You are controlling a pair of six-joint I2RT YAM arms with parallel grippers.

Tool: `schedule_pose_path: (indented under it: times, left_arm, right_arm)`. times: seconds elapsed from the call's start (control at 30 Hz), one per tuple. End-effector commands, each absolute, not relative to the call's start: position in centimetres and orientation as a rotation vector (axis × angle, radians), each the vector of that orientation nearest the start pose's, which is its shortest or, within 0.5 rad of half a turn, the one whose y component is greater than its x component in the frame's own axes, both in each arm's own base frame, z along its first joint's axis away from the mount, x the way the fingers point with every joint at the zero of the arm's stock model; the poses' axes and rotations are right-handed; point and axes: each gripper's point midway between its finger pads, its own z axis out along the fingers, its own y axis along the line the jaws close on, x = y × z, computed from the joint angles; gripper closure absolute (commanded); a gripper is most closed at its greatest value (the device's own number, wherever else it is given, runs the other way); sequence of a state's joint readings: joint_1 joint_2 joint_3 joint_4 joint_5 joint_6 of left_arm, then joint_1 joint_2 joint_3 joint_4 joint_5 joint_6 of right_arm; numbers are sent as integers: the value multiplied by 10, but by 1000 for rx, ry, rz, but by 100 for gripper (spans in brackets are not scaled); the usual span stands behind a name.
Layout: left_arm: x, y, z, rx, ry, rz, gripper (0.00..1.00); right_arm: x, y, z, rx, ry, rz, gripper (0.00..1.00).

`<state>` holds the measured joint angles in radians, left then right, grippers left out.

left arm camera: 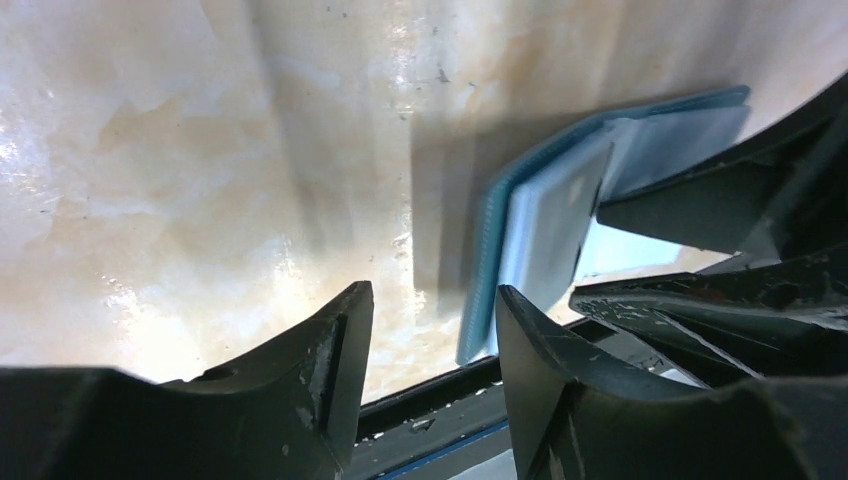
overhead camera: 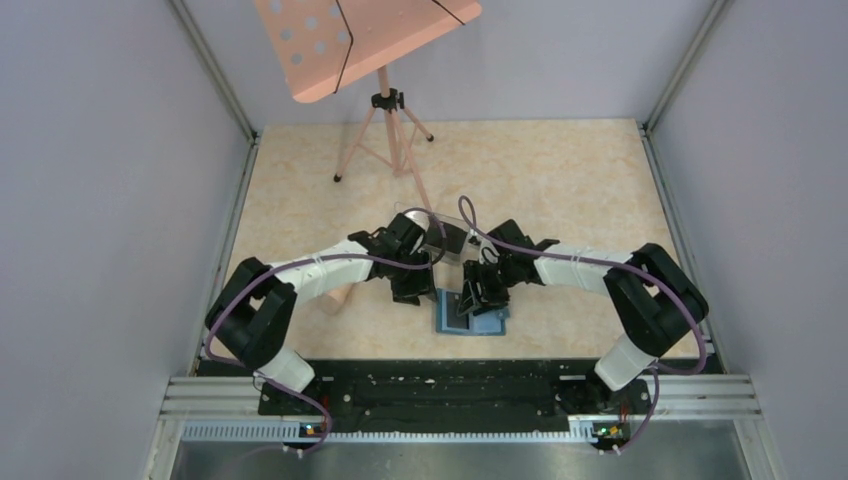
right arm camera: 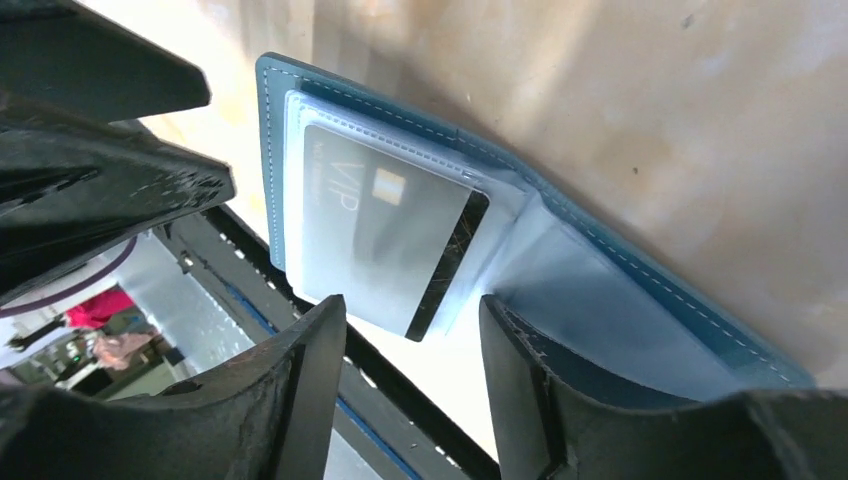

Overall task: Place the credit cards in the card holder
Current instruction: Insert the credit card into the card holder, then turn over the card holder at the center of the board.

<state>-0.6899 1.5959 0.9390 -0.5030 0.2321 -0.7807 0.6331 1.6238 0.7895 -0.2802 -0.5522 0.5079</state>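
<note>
The card holder (overhead camera: 490, 322) lies open on the table near the front edge, teal outside with lighter blue pockets (right arm camera: 600, 300). A grey credit card (right arm camera: 385, 230) marked VIP sits in its left clear pocket, its dark stripe end sticking out toward the fold. My right gripper (right arm camera: 412, 330) hovers just over the wallet's middle, jaws open, nothing between them. Just left of the card holder (left arm camera: 540, 215), my left gripper (left arm camera: 433, 310) is open and empty. In the top view both grippers, left (overhead camera: 412, 292) and right (overhead camera: 470, 300), meet at the wallet.
A clear plastic box (overhead camera: 447, 240) stands just behind the two grippers. A pink music stand (overhead camera: 385, 110) is at the back. A pale pinkish object (overhead camera: 336, 298) lies beside the left arm. The black mounting rail (overhead camera: 460, 385) runs along the front edge.
</note>
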Motion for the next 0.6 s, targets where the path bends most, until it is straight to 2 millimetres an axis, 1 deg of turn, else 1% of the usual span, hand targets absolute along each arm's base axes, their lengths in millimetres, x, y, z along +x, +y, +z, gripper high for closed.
schedule_pose_path:
  times: [0.0,0.07,0.13,0.17,0.3,0.37,0.57]
  left_arm:
    - [213,-270,74,-4,2836,-753,46]
    - [212,-280,81,-5,2811,-850,46]
    - [212,-291,89,-11,2774,-955,48]
    - [212,-296,92,-18,2758,-1004,49]
    - [213,-309,100,-13,2717,-1123,53]
    - [213,-312,98,-12,2723,-1135,54]
    - [209,-315,82,-18,2774,-1140,55]
  right_arm:
    - [191,260,35,-431,2813,925,45]
    - [192,259,37,-438,2811,910,44]
    - [193,258,38,-440,2808,898,47]
    - [194,258,40,-440,2802,898,51]
    - [194,260,39,-438,2802,910,74]
    - [195,261,37,-435,2807,914,81]
    - [194,261,34,-429,2818,913,92]
